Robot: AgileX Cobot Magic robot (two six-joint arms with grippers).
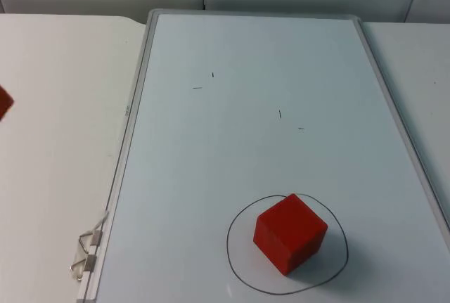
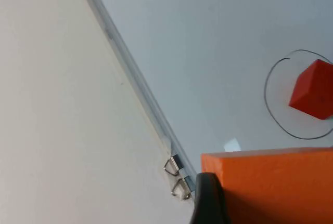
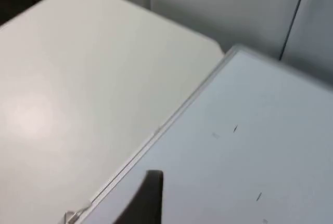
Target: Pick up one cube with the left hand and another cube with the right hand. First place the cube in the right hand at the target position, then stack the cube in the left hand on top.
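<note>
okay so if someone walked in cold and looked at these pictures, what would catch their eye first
A red cube sits inside a hand-drawn circle near the front of the whiteboard. In the left wrist view, the left hand holds a second cube, orange there, beyond the board's left edge.

**Layout around the circle**

One cube (image 1: 290, 233) sits on the whiteboard (image 1: 267, 106) inside the drawn circle (image 1: 239, 269). Well left of the circle, two clips (image 1: 86, 254) hang on the whiteboard's edge. A second cube (image 2: 270, 182) is held in the left gripper (image 2: 208, 203), off left of the circle.
</note>
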